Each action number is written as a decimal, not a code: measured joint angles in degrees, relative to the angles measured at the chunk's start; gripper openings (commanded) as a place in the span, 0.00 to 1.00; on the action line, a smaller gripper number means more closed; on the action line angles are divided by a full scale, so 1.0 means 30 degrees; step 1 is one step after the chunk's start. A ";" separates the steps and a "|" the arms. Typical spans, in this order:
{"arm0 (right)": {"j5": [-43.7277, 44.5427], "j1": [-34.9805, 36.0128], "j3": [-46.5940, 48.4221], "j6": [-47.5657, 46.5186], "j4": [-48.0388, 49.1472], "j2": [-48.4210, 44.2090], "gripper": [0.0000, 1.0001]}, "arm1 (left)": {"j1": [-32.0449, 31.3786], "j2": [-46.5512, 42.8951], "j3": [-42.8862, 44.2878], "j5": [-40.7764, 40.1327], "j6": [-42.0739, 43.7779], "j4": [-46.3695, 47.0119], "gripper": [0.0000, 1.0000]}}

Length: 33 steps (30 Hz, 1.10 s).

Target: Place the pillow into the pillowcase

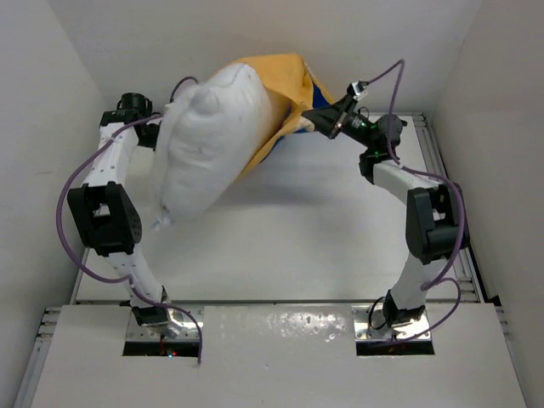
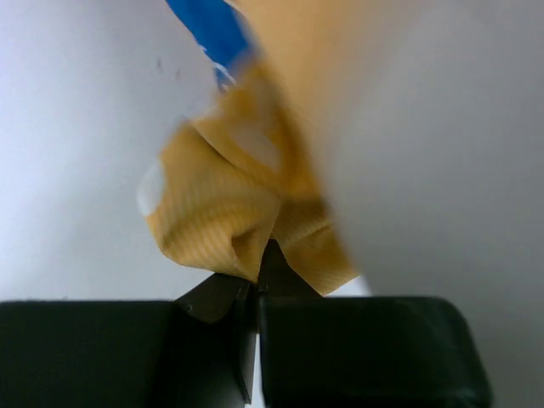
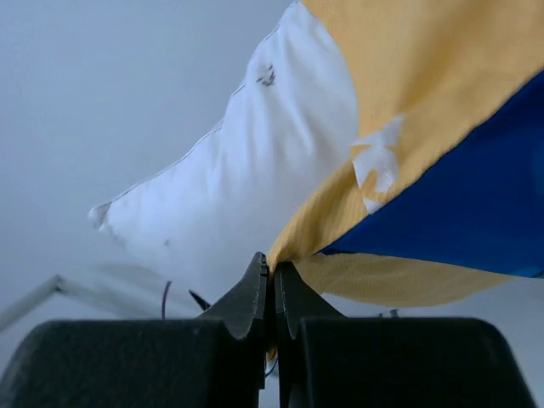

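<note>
To seat the pillow (image 1: 208, 140) well, I judge I should pull the mouth of the case (image 1: 276, 81) wide and taut, then shake so the weight slides deeper without either pinch slipping. My left gripper (image 2: 255, 279) is clamped on a bunched orange fold of hem. My right gripper (image 3: 274, 274) nips the edge where orange meets blue. The pillow hangs between them, far end inside the case, most of it bulging out leftward.
</note>
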 measured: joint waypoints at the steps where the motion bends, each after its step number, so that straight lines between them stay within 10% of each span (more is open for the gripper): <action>1: 0.0415 -0.0335 -0.0226 0.0714 0.0612 0.0211 0.00 | -0.0087 0.0022 0.0073 -0.0321 -0.0335 0.0007 0.00; 22: 0.0328 -0.2769 0.0393 0.0627 -0.6513 -0.4393 0.00 | 0.0743 -0.0109 1.1657 -0.1741 -0.4575 -0.2594 0.00; 33: 0.0080 -0.3366 0.1275 -0.5275 -1.2998 -0.6849 0.00 | 0.1173 -0.2769 0.7788 -0.0240 -0.5180 -0.0452 0.00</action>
